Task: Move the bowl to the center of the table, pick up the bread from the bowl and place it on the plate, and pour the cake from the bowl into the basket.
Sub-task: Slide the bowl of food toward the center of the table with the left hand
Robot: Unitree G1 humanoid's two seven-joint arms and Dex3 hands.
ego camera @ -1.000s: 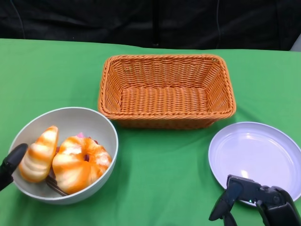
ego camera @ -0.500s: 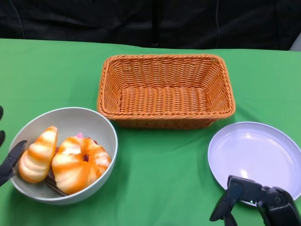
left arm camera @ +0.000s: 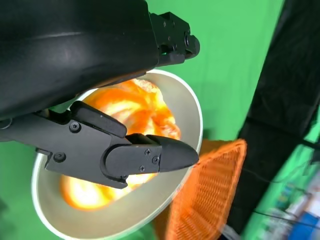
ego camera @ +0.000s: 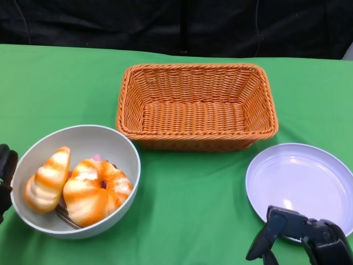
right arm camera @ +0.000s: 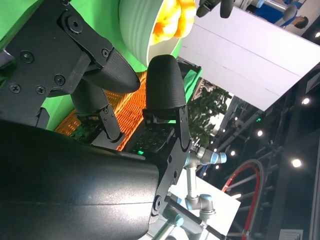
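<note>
Left hand: the black left hand (ego camera: pixel 5 174) is seen at the far left edge of the head view, just outside the bowl's rim; in the left wrist view its fingers (left arm camera: pixel 150 155) are spread apart over the bowl with nothing held between them.
Bowl: the round pale grey bowl (ego camera: pixel 110 144) is placed at the left front of the surface, well apart from the middle, with its far rim near the basket's front left corner.
Bread: two orange-and-cream glazed bread pieces are contained in the bowl, a long striped bread roll (ego camera: pixel 47 180) leaning against the left wall and a round ring-shaped bread (ego camera: pixel 96 190) beside it.
Cake: a small pink and dark bit of cake (ego camera: pixel 99 160) is glimpsed behind the ring-shaped bread; most of it is hidden.
Surface: the green cloth-covered surface (ego camera: pixel 187 204) is spread under everything.
Basket: the rectangular orange woven basket (ego camera: pixel 196 141) is set at the middle rear.
Plate: the round white plate (ego camera: pixel 300 187) is laid at the right front, right of the basket's front corner.
Right hand: the black right hand (ego camera: pixel 300 234) is held low at the plate's near edge, fingers closed and gripping nothing.
</note>
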